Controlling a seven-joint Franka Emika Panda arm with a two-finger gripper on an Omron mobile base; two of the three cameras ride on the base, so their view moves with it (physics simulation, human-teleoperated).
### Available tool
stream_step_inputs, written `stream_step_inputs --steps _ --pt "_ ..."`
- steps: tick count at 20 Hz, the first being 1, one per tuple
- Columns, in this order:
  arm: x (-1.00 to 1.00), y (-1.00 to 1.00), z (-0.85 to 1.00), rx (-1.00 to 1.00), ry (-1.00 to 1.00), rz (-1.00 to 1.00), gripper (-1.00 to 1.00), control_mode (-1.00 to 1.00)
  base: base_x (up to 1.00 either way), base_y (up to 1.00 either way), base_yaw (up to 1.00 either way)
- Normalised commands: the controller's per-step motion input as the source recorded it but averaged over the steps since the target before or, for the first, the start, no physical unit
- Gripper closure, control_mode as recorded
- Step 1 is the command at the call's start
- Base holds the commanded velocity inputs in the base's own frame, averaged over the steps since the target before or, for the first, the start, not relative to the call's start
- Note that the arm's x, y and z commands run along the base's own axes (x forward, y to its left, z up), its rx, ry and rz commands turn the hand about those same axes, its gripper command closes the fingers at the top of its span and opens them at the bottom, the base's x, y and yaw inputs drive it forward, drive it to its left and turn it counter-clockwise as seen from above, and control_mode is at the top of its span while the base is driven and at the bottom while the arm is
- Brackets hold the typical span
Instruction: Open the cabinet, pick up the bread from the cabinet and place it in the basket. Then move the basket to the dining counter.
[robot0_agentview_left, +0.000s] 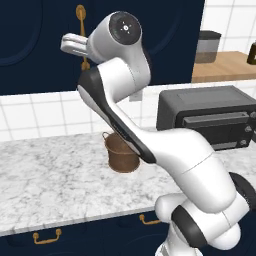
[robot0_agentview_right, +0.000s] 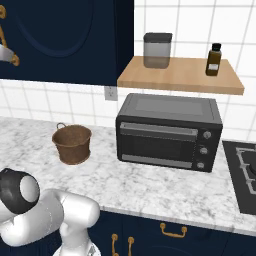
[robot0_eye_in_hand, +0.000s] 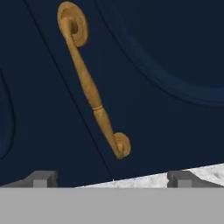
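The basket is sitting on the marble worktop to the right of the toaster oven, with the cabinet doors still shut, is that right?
Not quite. The basket sits on the marble worktop to the left of the toaster oven, not the right, as the right base view shows. The cabinet doors are indeed shut.

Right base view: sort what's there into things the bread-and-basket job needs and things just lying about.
For the job:
- dark navy wall cabinet with arched-panel doors, doors closed
- its long brass handle
- brown woven bucket-shaped basket on the marble worktop
- open tool, facing the handle

Lying about:
- black toaster oven
- grey lidded canister
- dark brown bottle
- wooden shelf
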Motion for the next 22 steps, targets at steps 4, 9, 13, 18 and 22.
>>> stream_step_inputs --steps 4,9,13,18,22 --pt "0.55 0.07 0.00 -0.03 0.04 0.05 -1.00 -1.00 0.00 0.00 0.00" --pt "0.71 0.05 0.00 -0.01 0.01 0.03 -1.00 -1.00 0.00 0.00 0.00" --pt "0.47 0.22 0.00 -0.01 0.00 0.02 -1.00 -1.00 0.00 0.00 0.00" --pt "0.41 0.35 0.02 -0.03 0.00 0.00 -1.00 -1.00 0.00 0.00 0.00" --pt "0.39 0.27 0.04 -0.03 0.00 0.00 -1.00 -1.00 0.00 0.00 0.00"
